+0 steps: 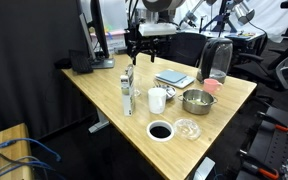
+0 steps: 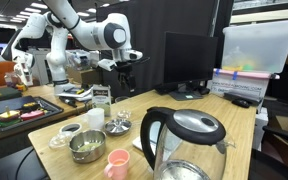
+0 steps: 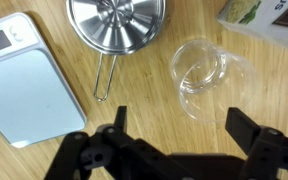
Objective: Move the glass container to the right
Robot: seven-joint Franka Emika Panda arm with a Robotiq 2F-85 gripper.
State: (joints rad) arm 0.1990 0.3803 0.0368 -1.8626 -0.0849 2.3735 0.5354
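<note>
On wood (image 3: 134, 105), clear glass container (image 3: 199, 72) — round

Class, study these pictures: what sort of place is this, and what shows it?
Probably a robotics lab or office, not a kitchen: a robot arm hangs over a desk, with a monitor on it and black curtains around.

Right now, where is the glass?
In the wrist view the glass lies on the table, just right of the steel pot. In an exterior view it sits near the table edge, beside the white-rimmed cable hole.
</note>
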